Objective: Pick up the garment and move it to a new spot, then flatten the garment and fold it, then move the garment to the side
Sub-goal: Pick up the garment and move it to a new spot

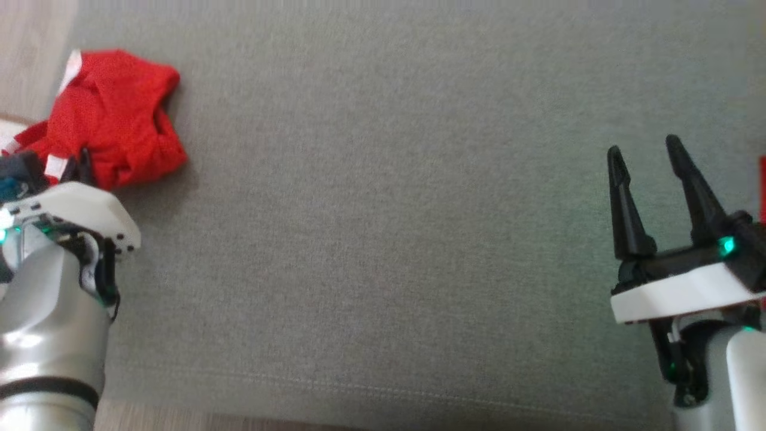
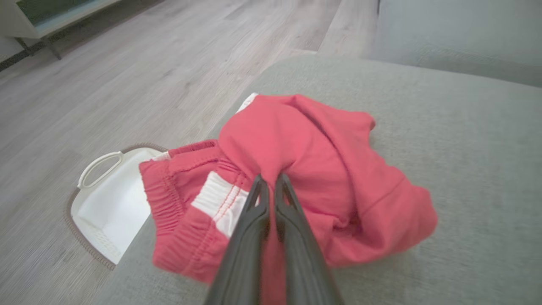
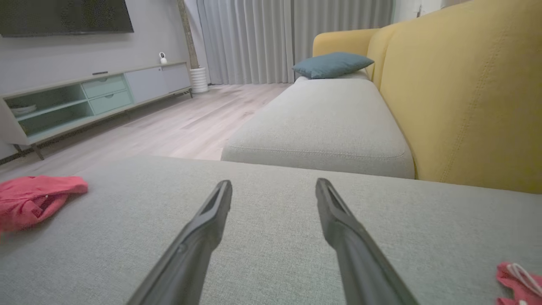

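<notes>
Left pincer point(image 2: 271, 181): closed narrow on a fold of the red garment point(image 2: 330, 169).
Garment: bunched at the left edge of the cushion point(image 1: 383, 251), partly over a white basket point(image 2: 106, 203) on the floor.
Lift: best made straight up until the overhang is cleared, then carried toward the middle.
Right pincer point(image 1: 645, 148): spread wide, nothing held, above the cushion's right side.

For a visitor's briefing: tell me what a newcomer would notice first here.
The crumpled red garment at the left edge of the grey cushion stands out most, with the left gripper shut on a fold of it. The right gripper stands open at the far right.
</notes>
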